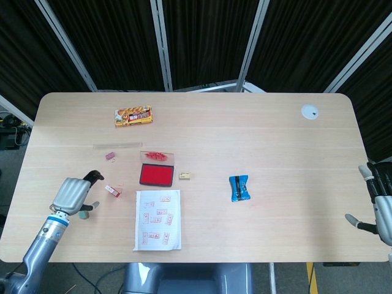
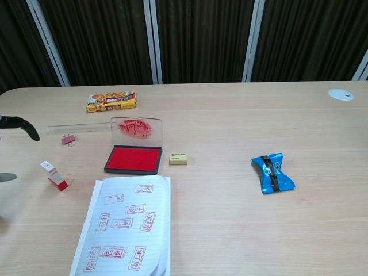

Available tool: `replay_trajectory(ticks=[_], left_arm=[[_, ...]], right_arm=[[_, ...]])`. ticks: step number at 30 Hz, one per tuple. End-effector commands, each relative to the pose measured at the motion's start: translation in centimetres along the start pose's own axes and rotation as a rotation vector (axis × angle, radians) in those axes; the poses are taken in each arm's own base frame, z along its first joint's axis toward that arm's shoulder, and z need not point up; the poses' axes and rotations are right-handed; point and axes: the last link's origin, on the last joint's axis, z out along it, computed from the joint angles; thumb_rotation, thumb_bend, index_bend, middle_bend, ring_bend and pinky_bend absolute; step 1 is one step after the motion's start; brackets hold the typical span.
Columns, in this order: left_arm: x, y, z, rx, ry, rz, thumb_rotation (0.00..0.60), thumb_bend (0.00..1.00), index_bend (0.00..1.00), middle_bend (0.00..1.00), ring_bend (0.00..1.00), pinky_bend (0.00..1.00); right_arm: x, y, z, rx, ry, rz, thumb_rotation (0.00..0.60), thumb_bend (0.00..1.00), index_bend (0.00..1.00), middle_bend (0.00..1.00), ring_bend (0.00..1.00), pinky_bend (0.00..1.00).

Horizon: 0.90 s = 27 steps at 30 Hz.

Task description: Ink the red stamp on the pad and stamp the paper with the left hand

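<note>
The red stamp (image 1: pixel 112 190) (image 2: pixel 54 175) leans on the table, left of the paper. My left hand (image 1: pixel 76 195) hovers just left of it, fingers apart and holding nothing; only its fingertips (image 2: pixel 23 126) show at the left edge of the chest view. The open ink pad (image 1: pixel 156 174) (image 2: pixel 134 158) lies with its red face up and its clear lid raised behind. The lined paper (image 1: pixel 158 219) (image 2: pixel 127 224) in front of the pad bears several red stamp marks. My right hand (image 1: pixel 381 205) stays at the table's right edge, fingers spread, holding nothing.
A yellow snack box (image 1: pixel 133 115) lies at the back left. A clear ruler (image 1: pixel 116 146) and a small pink clip (image 1: pixel 110 157) lie behind the stamp. A tan eraser (image 1: pixel 185 176) sits right of the pad, a blue packet (image 1: pixel 239 187) further right, a white disc (image 1: pixel 310 111) at the far right.
</note>
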Motion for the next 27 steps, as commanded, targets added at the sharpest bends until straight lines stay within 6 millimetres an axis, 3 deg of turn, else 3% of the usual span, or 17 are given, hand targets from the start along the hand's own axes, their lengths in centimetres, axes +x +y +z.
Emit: replay_trajectory(ticks=[1,8,27], left_arm=[[-1.5,0.5,1.2,-0.039,-0.022,-0.022,0.6,0.22,0.33,0.24,0.79,0.89],[-3.0,1.2,2.7,-0.094,-0.02,-0.039,0.6,0.32,0.37,0.29,0.79,0.89],[-3.7,0.8,4.0,-0.166,-0.016,0.084,0.6,0.33,0.4,0.34,0.79,0.89]], right_arm=[[0.1,0.0,-0.1,-0.002,0.002,-0.002,0.6,0.0,0.0,0.0,0.0,0.0],[-0.1,0.4,-0.1,-0.019,-0.002,-0.013,0.6,0.0,0.0,0.0,0.0,0.0],[-0.4,0.8,0.3,-0.046,-0.007,-0.028,0.6,0.0,0.0,0.0,0.0,0.0]])
